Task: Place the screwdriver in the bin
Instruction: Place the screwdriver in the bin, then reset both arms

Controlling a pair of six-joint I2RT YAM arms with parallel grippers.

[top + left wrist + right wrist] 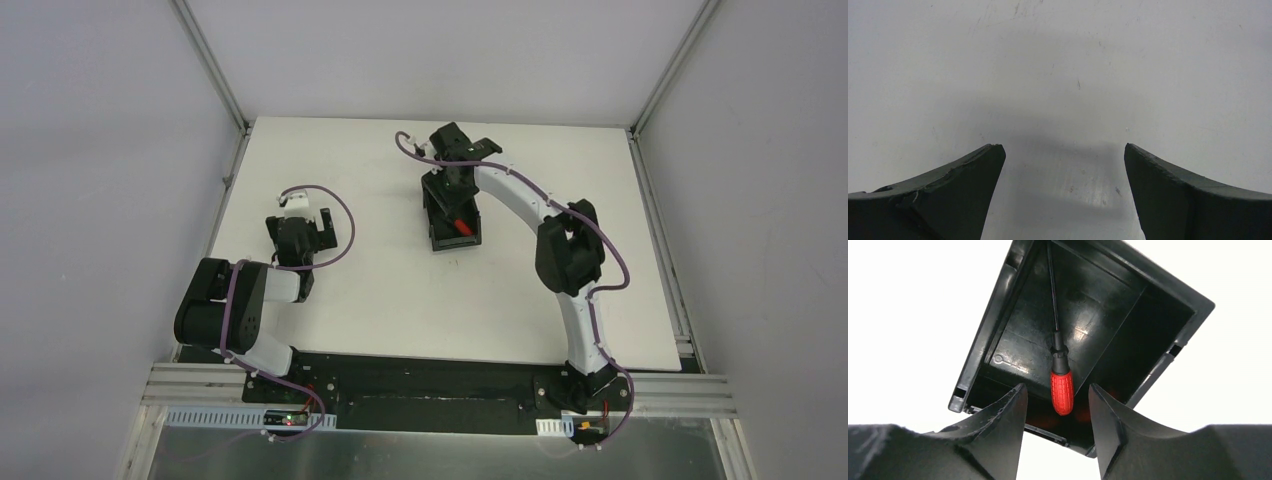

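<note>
The screwdriver (pixel 1062 390), with a red handle and a thin dark shaft, lies inside the black bin (pixel 993 315), shaft pointing to the far end. In the top view the red handle (pixel 462 226) shows in the bin (pixel 452 246) at mid table. My right gripper (pixel 1057 388) hangs above the bin's far end, open. In its wrist view the fingers show either side of the handle with a gap on both sides, not touching it. It also shows in the top view (pixel 452 190). My left gripper (pixel 1064 146) is open and empty over bare table, at the left in the top view (pixel 300 224).
The white table (pixel 400 300) has metal frame posts at its far corners and grey walls around it. A black base rail (pixel 430 380) runs along the near edge. Purple cables loop off both arms.
</note>
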